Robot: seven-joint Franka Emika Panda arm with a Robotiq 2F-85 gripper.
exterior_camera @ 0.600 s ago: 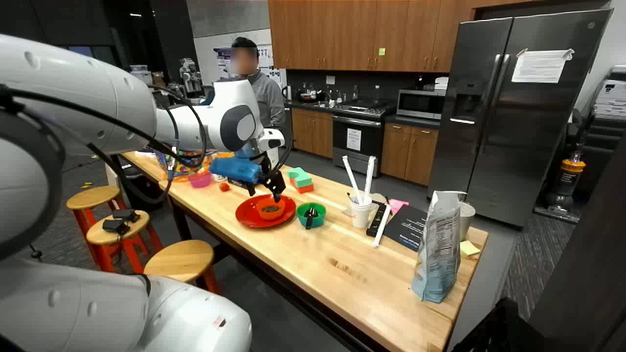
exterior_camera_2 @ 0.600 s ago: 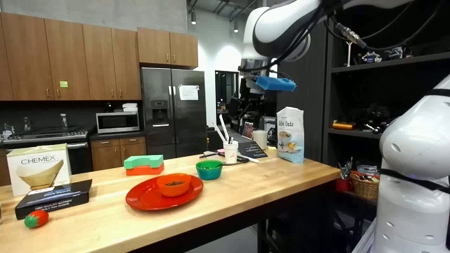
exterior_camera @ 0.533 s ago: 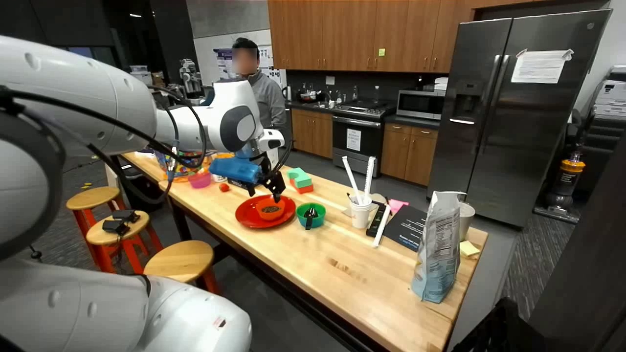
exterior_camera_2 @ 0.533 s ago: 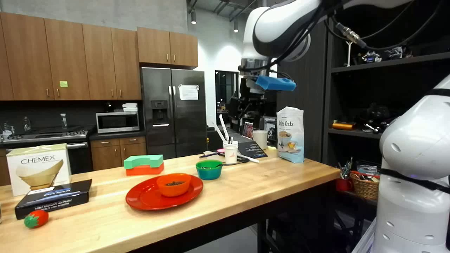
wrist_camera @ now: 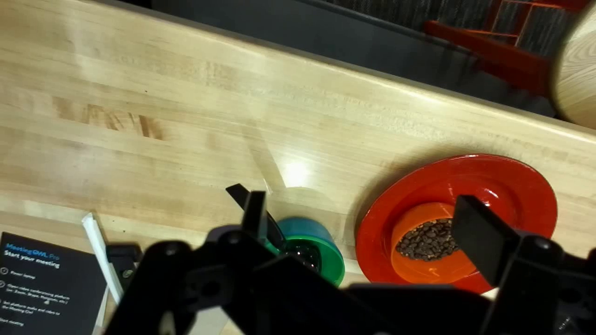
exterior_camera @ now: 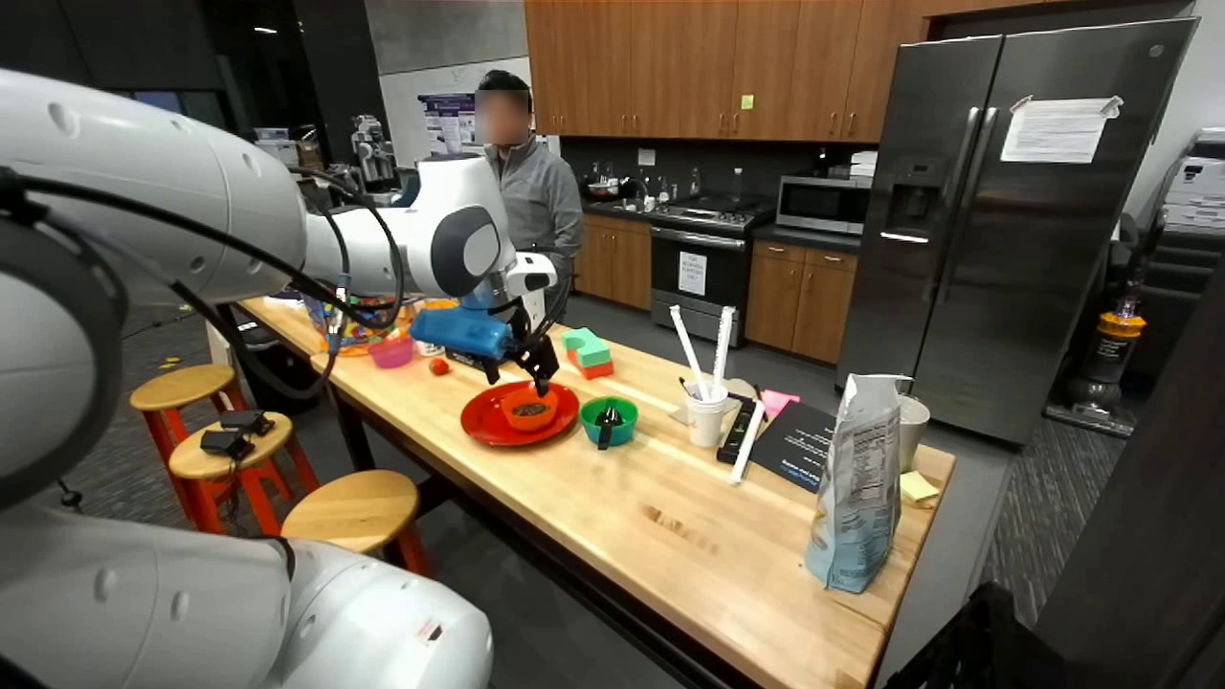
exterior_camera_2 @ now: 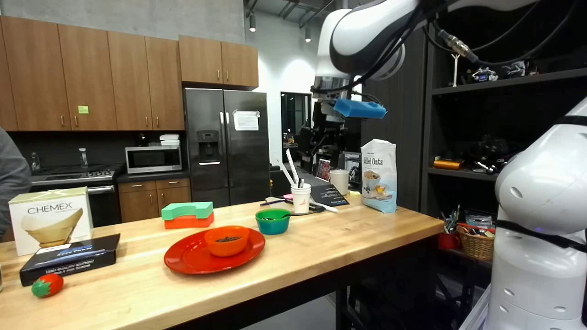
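My gripper (wrist_camera: 361, 204) is open and empty, held above the wooden table with its fingers wide apart. In the wrist view a red plate (wrist_camera: 512, 179) carries an orange bowl (wrist_camera: 428, 272) with dark beans in it, partly behind one finger. A green bowl (wrist_camera: 333, 263) with a black spoon (wrist_camera: 237, 193) leaning in it is partly hidden behind the other finger. In both exterior views the plate (exterior_camera: 478, 421), orange bowl (exterior_camera_2: 227, 248) and green bowl (exterior_camera_2: 272, 226) stand on the table. The gripper (exterior_camera: 518, 373) touches none of them in view.
A green block (exterior_camera_2: 187, 210) lies on a red block (exterior_camera_2: 189, 222). A paper cup (exterior_camera: 706, 421) holds straws. A bag of oats (exterior_camera_2: 379, 176), a Chemex box (exterior_camera_2: 52, 220), a black box (exterior_camera_2: 73, 259) and a toy strawberry (exterior_camera_2: 47, 285) stand about. A person (exterior_camera: 536, 201) stands behind the table.
The person has moved to the right behind the arm, and shows at the left edge of an exterior view. The arm, gripper and table things have not visibly moved.
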